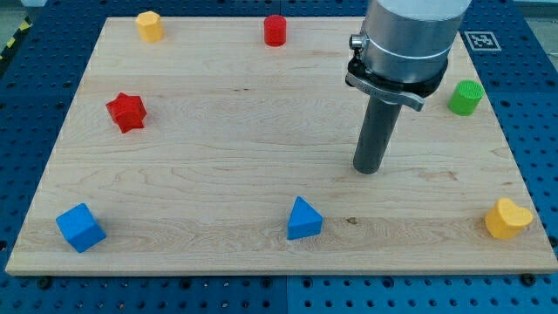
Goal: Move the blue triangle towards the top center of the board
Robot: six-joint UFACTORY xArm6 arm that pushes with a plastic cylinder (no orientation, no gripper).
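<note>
The blue triangle lies near the bottom middle of the wooden board. My tip rests on the board above and to the right of the triangle, clearly apart from it. The rod hangs from a grey cylinder at the view's top right.
A blue cube sits at the bottom left, a red star at the left, a yellow block at the top left, a red cylinder at the top middle, a green cylinder at the right edge, a yellow heart at the bottom right.
</note>
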